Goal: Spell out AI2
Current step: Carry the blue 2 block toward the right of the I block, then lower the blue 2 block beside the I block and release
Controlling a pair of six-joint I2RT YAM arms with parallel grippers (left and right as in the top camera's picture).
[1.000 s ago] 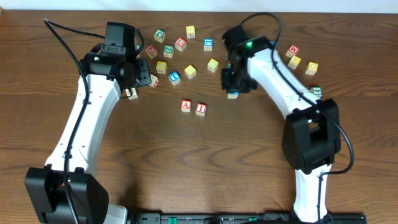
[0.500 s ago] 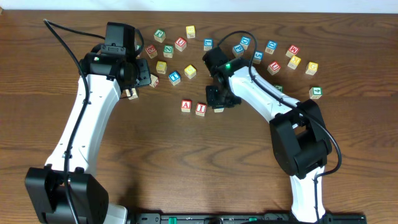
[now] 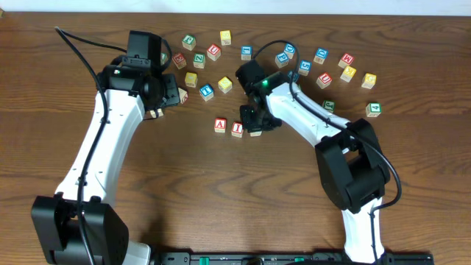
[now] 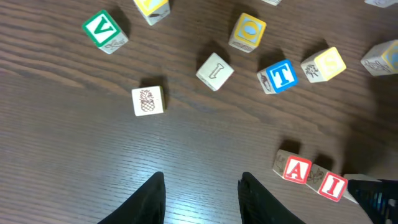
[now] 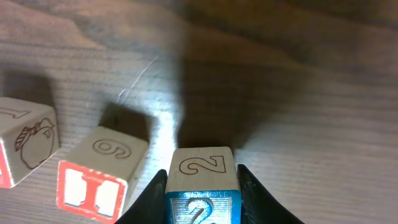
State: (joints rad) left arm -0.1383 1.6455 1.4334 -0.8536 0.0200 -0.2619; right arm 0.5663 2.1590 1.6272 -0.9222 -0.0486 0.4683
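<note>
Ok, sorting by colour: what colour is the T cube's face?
T cube: blue, clearest from left wrist.

I am working in what is looking like a robotics lab: my white left arm and right arm are hanging over a wood-grain counter, black cables trailing, alphabet cubes scattered.

A cube beside I cube (small gap); 2 cube just right.
</note>
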